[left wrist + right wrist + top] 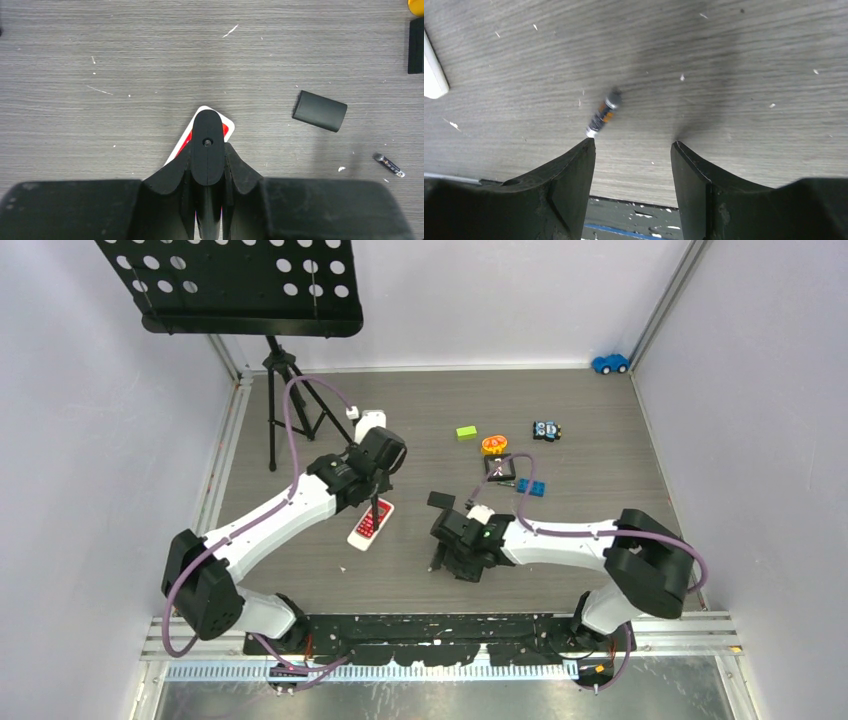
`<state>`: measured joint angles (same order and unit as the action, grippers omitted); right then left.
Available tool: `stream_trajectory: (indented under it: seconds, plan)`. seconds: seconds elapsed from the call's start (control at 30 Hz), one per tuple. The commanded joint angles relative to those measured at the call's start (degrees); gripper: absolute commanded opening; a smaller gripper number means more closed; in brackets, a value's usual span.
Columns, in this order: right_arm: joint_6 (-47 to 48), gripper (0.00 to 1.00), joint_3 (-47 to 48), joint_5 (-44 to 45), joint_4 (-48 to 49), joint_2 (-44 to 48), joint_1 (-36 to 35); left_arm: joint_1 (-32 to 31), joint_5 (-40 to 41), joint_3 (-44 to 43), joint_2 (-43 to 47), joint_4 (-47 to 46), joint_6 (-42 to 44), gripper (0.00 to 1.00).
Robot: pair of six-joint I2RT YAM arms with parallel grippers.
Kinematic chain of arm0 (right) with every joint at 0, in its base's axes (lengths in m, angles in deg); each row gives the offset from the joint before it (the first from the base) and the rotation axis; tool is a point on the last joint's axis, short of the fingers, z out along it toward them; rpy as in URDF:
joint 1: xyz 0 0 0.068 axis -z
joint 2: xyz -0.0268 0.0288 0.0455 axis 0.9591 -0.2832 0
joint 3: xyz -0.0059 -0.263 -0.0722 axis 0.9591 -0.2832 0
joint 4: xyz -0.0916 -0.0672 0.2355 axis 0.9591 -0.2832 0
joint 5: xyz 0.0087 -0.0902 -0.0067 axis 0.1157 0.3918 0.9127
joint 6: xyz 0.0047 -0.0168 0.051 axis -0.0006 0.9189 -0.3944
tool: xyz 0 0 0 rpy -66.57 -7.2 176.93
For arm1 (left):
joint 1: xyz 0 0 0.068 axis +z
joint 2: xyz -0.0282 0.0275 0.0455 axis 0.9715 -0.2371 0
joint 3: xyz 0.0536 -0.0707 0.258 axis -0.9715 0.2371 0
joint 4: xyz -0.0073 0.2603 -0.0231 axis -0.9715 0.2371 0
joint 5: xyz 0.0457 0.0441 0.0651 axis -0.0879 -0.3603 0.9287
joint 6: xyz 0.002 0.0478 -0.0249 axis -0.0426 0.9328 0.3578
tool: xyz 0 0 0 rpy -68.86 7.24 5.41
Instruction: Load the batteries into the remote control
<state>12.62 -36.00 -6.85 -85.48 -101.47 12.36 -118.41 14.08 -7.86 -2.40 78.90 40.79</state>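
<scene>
The remote control [369,526] is white with a red face and lies flat on the table. My left gripper [376,508] is shut, its fingertips [208,125] holding a long black tool between them over the remote. A slim dark battery [603,114] with an orange band lies on the table just beyond the left fingertip of my right gripper [631,143], which is open and holds nothing. The left wrist view shows a small grey battery [389,164] on the table at the right. A black curved cover [320,111] lies between it and the remote.
A corner of the remote [431,75] shows at the left of the right wrist view. Toys lie at the back: a green block [466,432], an orange piece [494,444], a small robot toy [546,430], blue bricks [531,487], a blue car [610,363]. A tripod stand [275,370] is back left.
</scene>
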Motion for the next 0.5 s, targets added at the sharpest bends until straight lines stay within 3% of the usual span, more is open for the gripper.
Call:
stream_trajectory:
  seconds: [0.0, 0.37, 0.47]
  plan:
    - [-4.2, 0.60, 6.0, 3.0, -1.3, -3.9, -0.7, 1.8, -0.4, 1.6, 4.4, -4.6, 1.8, 0.00]
    - [-8.9, 0.36, 20.0, 6.6, -16.5, -16.8, -2.0, 5.5, -3.9, 7.0, 9.5, -8.5, 3.6, 0.00]
    - [-8.1, 0.24, 22.7, 7.8, -19.2, -18.2, -2.2, 6.7, -4.7, 8.0, 10.2, -9.4, 4.1, 0.00]
